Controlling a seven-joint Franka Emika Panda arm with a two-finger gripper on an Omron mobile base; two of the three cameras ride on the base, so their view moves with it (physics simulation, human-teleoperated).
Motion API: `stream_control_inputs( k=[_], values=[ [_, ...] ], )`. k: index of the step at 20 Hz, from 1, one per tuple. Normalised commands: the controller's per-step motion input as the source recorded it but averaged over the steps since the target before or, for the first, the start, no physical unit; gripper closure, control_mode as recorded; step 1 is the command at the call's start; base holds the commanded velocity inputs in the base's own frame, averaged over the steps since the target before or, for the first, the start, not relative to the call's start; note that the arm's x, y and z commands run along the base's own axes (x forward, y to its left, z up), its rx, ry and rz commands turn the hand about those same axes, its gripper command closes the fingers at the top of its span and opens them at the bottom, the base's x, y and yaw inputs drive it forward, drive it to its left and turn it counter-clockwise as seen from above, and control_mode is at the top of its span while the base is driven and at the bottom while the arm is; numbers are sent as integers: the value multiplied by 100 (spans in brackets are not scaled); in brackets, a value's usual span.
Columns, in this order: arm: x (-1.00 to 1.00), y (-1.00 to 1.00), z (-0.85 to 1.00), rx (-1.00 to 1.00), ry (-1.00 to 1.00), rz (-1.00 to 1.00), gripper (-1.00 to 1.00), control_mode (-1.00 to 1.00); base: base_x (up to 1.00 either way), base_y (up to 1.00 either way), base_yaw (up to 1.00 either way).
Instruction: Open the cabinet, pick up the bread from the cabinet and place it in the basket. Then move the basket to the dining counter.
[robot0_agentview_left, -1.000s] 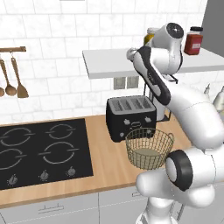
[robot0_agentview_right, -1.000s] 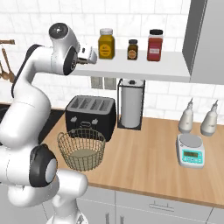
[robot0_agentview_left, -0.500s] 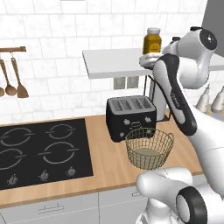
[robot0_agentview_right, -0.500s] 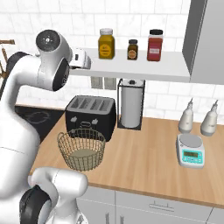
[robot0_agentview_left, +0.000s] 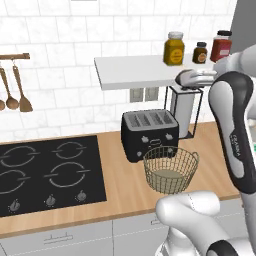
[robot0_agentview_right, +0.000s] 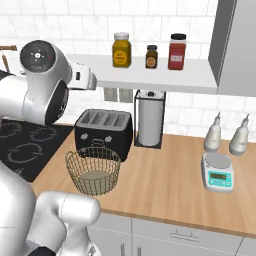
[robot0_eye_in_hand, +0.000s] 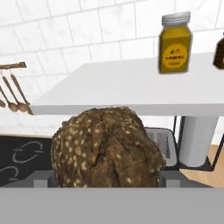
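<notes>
Hand view, item one: round, lumpy dark-brown seeded loaf of bread (robot0_eye_in_hand: 107, 148), low centre of frame, seated between the gripper's (robot0_eye_in_hand: 106, 178) two small grey finger tips, whose jaws stand wide and closed on the loaf. Item two: round tan open-mesh wire basket (robot0_agentview_left: 170, 168), lower centre-right of the left base view, standing on the light-wood counter (robot0_agentview_left: 120, 195) just in front of the black four-slot toaster (robot0_agentview_left: 149, 133); in the right base view it sits lower left (robot0_agentview_right: 93, 170). Item three: white wall shelf (robot0_eye_in_hand: 131, 87), mid-frame above the loaf, carrying a mustard-yellow jar (robot0_eye_in_hand: 175, 42). Handling note, as judgement: the loaf is still up at shelf level, well above the basket; keep the grip firm, clear the shelf edge, centre over the basket's rim and lower well inside before releasing, since the light basket could tip.
</notes>
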Motion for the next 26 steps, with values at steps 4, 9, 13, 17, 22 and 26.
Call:
stream_control_inputs(
  k=[4, 9, 13, 17, 22, 26],
  values=[
    [-100, 0, 0, 0, 8, 0, 100, -100, 0, 0, 0],
    [-100, 0, 0, 2, 16, 0, 100, -100, 0, 0, 0],
    [-97, 0, -21, 2, 20, 0, 100, -100, 0, 0, 0],
    [-53, 0, -70, 0, 23, 0, 100, -100, 0, 0, 0],
    [11, 0, -94, 0, 10, 0, 100, -100, 0, 0, 0],
    [33, -11, -46, 0, 2, 0, 100, -100, 0, 0, 0]
  ],
)
